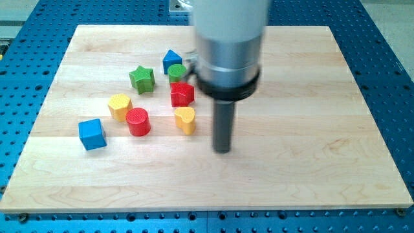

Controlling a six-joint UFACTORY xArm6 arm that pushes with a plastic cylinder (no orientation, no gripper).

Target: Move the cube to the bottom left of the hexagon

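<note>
pointing straight down, the dark rod ends at my tip (222, 150), which rests on bare wood just right of and a little below the yellow heart (185, 120), apart from it; it is a plain rod that grasps nothing. a wooden board (323, 129) lies on a blue perforated table (388, 39). the blue cube (92, 134) sits nearest the board's left edge, lower left of the group and apart from the others. the yellow hexagon (119, 106) is up and right of the cube, with a red cylinder (138, 122) touching or nearly touching it at its lower right. a green star (141, 79) stands above them. further right, a blue house-shaped block (172, 61) sits just above a green cylinder (178, 72), which sits just above a red block (182, 94); the heart is below that. the board's whole right half and its bottom strip are open wood. no containers or readable writing show.
</note>
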